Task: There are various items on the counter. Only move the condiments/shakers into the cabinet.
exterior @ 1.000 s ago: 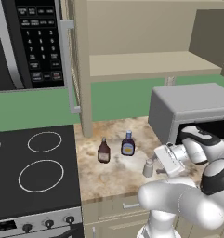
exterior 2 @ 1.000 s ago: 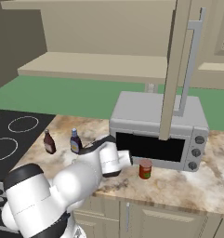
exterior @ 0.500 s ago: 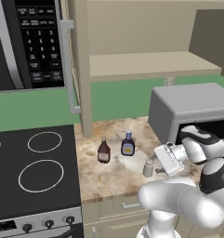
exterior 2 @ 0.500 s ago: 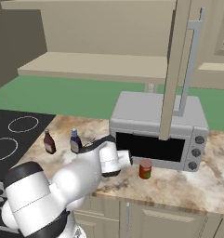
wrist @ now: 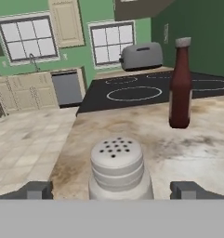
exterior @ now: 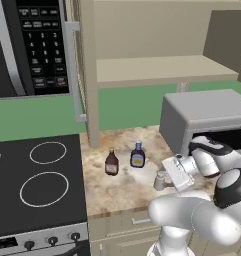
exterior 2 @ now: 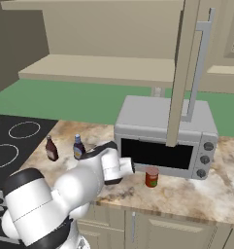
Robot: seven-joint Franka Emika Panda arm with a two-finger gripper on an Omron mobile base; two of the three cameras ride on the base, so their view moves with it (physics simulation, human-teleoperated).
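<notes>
In the hand view the short grey-white shaker (wrist: 116,169) stands upright on the speckled counter (wrist: 132,125), right between the two dark fingertips of my gripper (wrist: 114,190). The jaws stand wide open on either side of it, with a gap on each side. The slim brown-red bottle (wrist: 180,83) stands further along the counter. In the left base view the shaker (exterior: 160,180) sits at the hand's front, with the brown-red bottle (exterior: 111,162) and the blue-capped bottle (exterior: 137,155) to its left. Above them is the cabinet with its tan shelf (exterior: 162,70).
The grey microwave (exterior 2: 162,136) stands on the counter to the right, and a small red can (exterior 2: 151,177) sits in front of it. The black stovetop (exterior: 37,185) lies left of the counter. An open cabinet door (exterior 2: 186,73) hangs above the microwave.
</notes>
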